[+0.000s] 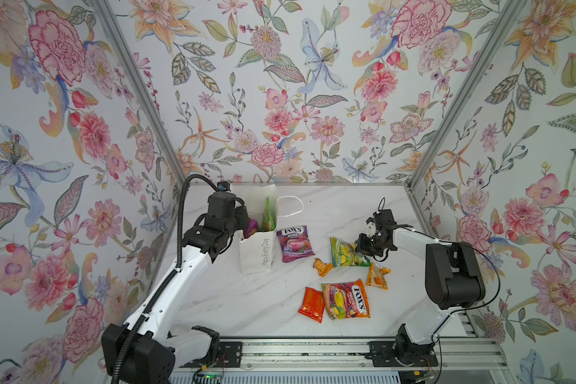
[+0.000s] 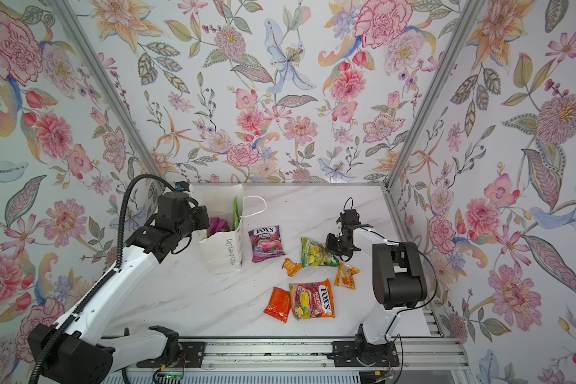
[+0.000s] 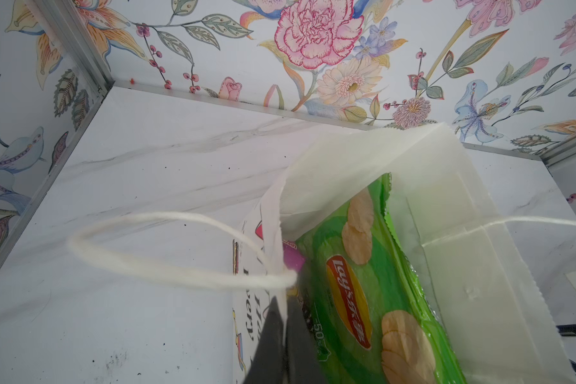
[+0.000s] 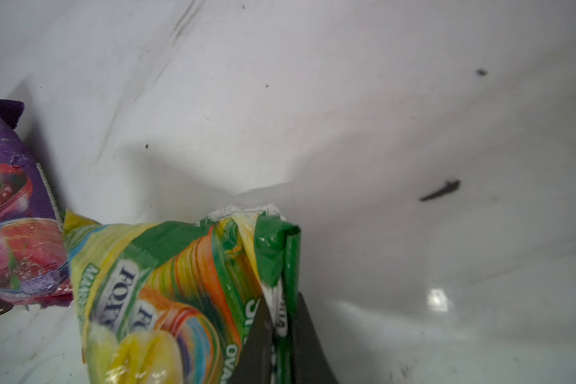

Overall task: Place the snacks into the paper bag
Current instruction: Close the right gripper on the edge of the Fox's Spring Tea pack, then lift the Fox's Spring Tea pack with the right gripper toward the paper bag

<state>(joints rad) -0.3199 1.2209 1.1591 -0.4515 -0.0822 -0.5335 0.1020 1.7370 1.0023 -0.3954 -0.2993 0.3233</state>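
L pincer point(image 3: 285, 316): clamped on paper bag point(image 1: 258, 252) rim, seen in L wrist view only; top views hide the tips. Bag upright, back-left of desk point(image 1: 230, 306). R pincer point(image 4: 281, 319): clamped on green candy bag point(image 4: 167, 282) edge. L wrist view alone shows the chips bag point(image 3: 363, 282) label. Top views add purple candy bag point(image 1: 295, 244), orange candy bag point(image 1: 346, 299) and sachets point(image 1: 311, 304) loose on desk.
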